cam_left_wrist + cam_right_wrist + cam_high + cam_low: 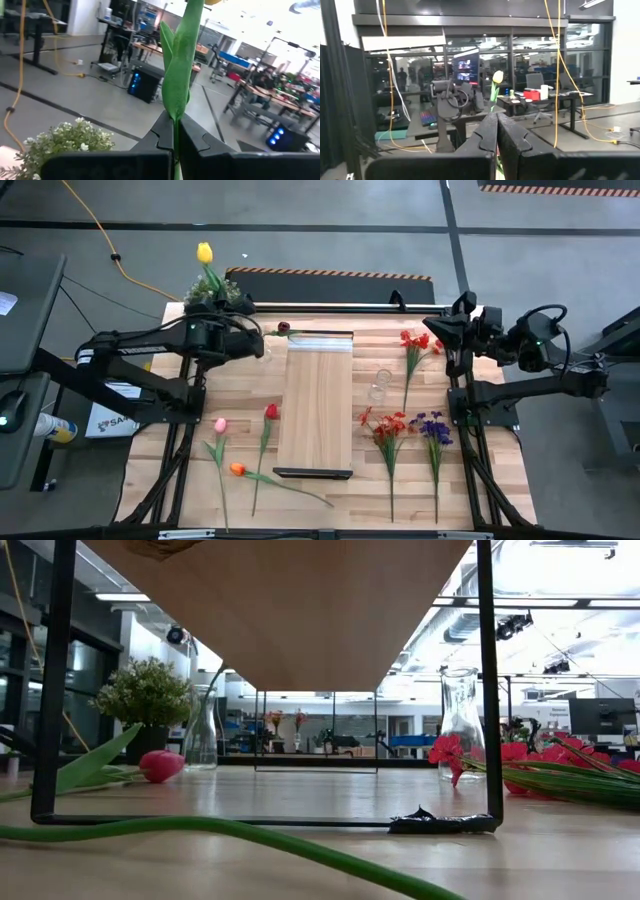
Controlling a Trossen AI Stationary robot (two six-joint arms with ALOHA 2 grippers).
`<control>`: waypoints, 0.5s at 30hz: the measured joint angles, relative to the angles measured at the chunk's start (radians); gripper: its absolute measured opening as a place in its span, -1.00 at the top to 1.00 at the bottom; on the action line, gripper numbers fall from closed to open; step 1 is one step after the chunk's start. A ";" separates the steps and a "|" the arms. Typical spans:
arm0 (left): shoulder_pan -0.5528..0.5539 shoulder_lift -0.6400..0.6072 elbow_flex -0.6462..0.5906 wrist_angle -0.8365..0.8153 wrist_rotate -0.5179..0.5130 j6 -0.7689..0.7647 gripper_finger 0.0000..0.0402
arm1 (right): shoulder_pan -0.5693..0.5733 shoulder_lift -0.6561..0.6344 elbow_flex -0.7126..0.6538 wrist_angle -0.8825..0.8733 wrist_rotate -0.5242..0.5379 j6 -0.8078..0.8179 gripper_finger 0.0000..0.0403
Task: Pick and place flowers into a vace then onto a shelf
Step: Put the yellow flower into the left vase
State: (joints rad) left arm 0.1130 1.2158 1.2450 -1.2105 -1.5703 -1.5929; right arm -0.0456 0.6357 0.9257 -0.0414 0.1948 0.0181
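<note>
My left gripper stands at the table's far left, beside the potted plant, shut on a yellow tulip. The tulip also shows in the right wrist view. My right gripper waits at the far right, shut with nothing in it. The shelf, a light wooden board on a thin black frame, stands mid-table. One glass vase stands right of it. Another vase, left of it, has a green stem in it. Pink, red and orange tulips lie on the table's left. My left gripper pinches the yellow tulip's green stem between its two fingers, just below the long leaf. The fingers lie level and across the stem, pointing toward the table's far edge. The tulip stands upright, bloom above the fingers. The gripper hides its lower end.
Red sprays and a purple cluster lie on the table's right. A maroon bloom shows at the shelf's far left corner. The shelf's black frame legs stand on the tabletop. A yellow cable runs over the floor behind.
</note>
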 joint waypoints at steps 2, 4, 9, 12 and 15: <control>0.020 0.000 -0.019 0.042 -0.001 0.036 0.82 | 0.000 0.000 0.000 0.000 0.008 0.000 1.00; 0.041 0.007 -0.035 0.090 -0.001 0.072 0.82 | 0.000 0.000 0.000 0.000 0.009 0.000 1.00; 0.102 0.052 -0.042 0.168 -0.002 0.144 0.82 | 0.000 0.000 0.000 0.001 0.009 0.000 1.00; 0.136 0.087 -0.043 0.195 -0.001 0.159 0.82 | 0.000 0.000 0.000 0.001 0.014 0.000 1.00; 0.162 0.115 -0.043 0.191 0.000 0.174 0.82 | 0.000 -0.001 0.000 0.001 0.013 0.003 1.00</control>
State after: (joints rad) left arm 0.2751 1.3307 1.2019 -1.0195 -1.5704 -1.4191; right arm -0.0456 0.6349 0.9258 -0.0402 0.2081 0.0207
